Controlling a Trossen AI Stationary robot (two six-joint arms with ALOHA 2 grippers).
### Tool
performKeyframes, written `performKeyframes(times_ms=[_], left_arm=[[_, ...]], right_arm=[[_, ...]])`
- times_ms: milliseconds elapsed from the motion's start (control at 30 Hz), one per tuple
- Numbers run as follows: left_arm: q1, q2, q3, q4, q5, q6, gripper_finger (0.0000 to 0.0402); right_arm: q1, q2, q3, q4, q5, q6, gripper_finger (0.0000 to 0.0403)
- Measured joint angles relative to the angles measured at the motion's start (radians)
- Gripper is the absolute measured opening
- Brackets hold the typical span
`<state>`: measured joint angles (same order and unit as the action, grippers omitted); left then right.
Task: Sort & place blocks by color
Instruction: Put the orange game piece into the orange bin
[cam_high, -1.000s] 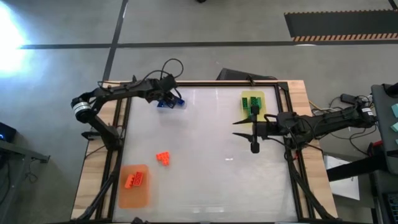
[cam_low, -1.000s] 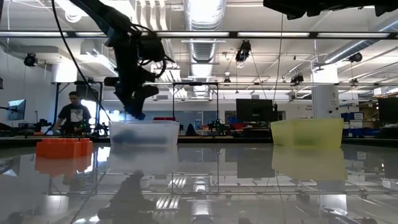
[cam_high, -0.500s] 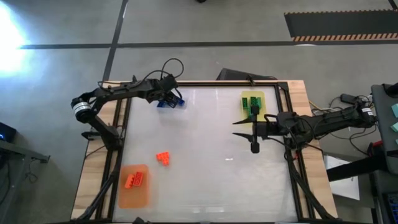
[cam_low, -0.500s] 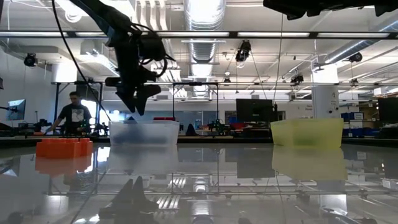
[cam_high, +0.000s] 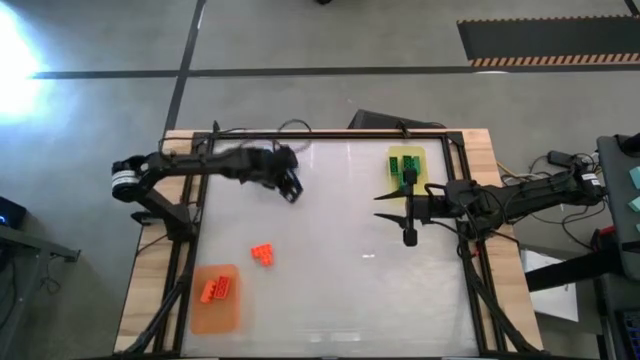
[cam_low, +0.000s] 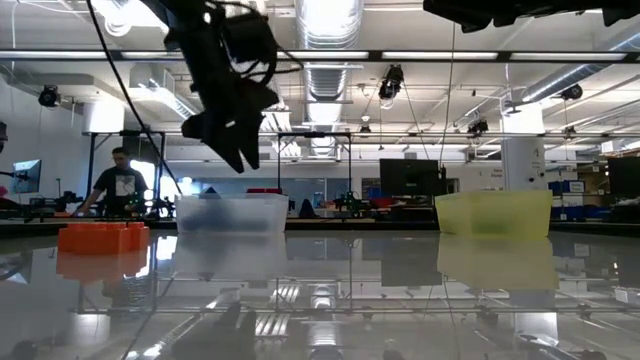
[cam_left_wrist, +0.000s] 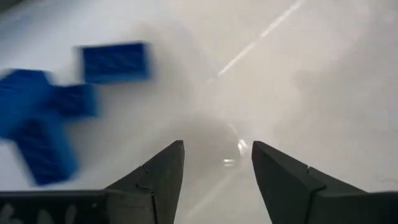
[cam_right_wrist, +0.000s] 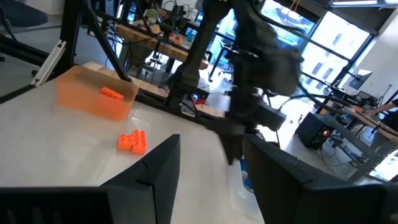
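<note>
My left gripper (cam_high: 293, 192) is open and empty, in the air just right of the clear tray (cam_low: 230, 213) at the table's far left. Several blue blocks (cam_left_wrist: 115, 62) lie on the clear tray's floor behind it in the left wrist view; in the high view my arm hides them. My right gripper (cam_high: 397, 216) is open and empty, waiting near the yellow tray (cam_high: 405, 156), where green blocks (cam_high: 408, 176) lie. Orange blocks (cam_high: 263, 254) sit on the bare table left of centre. More orange blocks (cam_high: 216, 288) rest in the orange tray (cam_high: 215, 310).
The dark frame rails (cam_high: 185, 250) run along the table's left and right sides. The glossy tabletop (cam_high: 340, 290) lies between the trays. Beyond the far edge, a person (cam_low: 118, 180) stands in the room.
My left gripper opened above the clear tray, then rose and swung toward the table's right and near side, away from the blue blocks. Its motion is fast and blurred. My right arm kept still.
</note>
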<state>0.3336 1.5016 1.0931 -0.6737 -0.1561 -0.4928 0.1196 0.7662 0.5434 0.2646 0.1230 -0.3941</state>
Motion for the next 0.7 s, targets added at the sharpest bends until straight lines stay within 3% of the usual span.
performKeyframes(times_ms=[400,567,700], left_arm=[[-0.477,0.036,-0.001,-0.04,-0.006,-0.46,0.0173],[-0.589,0.065,-0.002,-0.193,-0.001,-0.743,0.0173],[-0.636,0.108,0.002,-0.28,0.0,-0.882,0.0171]], right_arm=[[0.0,0.0,0.001,0.002,0.0,0.01,0.0166],[0.0,0.0,0.001,0.002,0.0,0.028,0.0167],[0.0,0.001,0.001,0.003,0.0,0.028,0.0167]])
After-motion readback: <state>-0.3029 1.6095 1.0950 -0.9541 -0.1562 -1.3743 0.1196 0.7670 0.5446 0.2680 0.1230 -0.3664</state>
